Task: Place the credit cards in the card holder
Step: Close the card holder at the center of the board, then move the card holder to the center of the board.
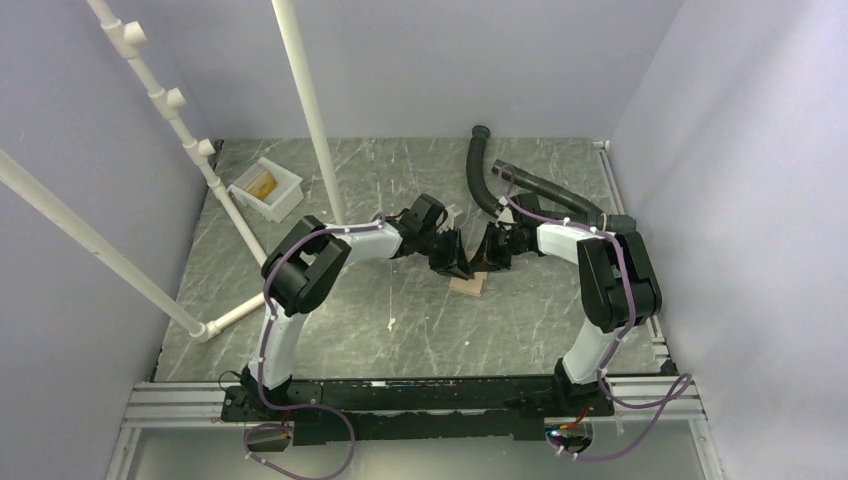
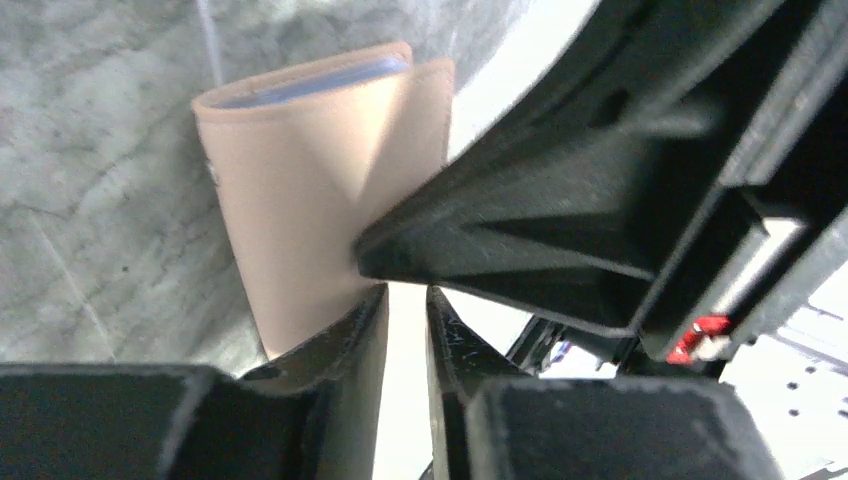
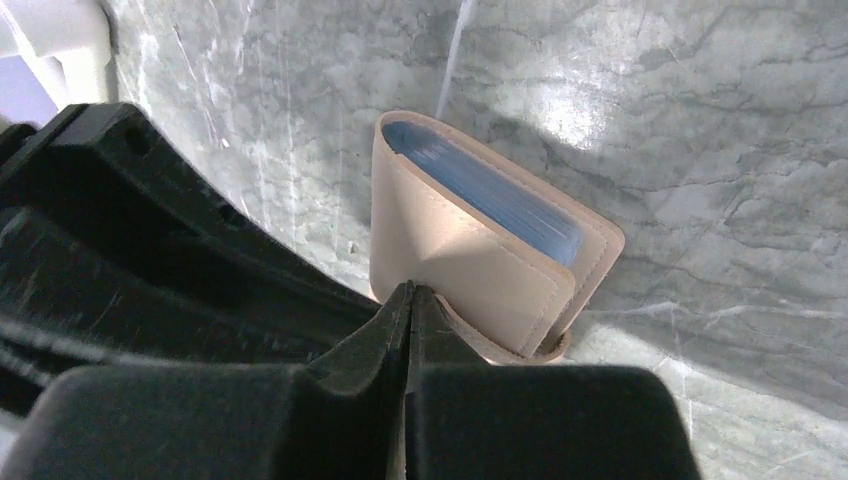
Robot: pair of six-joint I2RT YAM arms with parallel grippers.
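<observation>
Gently, then: ease the left pincer [image 2: 405,300] open beside the wallet, with nothing between its fingers. Leave the wallet down on the middle of the tabletop [image 1: 400,330], just ahead of both arms, half open with blue lining showing. Draw one flap away with the right pincer [image 3: 412,295], fingers pressed together on that flap's edge, and spread slowly and evenly, so as not to slip off or drag the whole thing sideways. Open wide enough to bare a slot before fetching any cards. Expect little friction from the smooth grey-green marbled surface. Mind the white pipes [image 1: 308,100] slanting across the left; look to the white tray [image 1: 285,203] beside them at the back for a golden-brown thing [image 1: 262,183], perhaps a card; no others plainly in sight. Steer clear of the black hose [image 1: 550,190] back right, with plain lilac walls [image 1: 450,60] close on three sides.
</observation>
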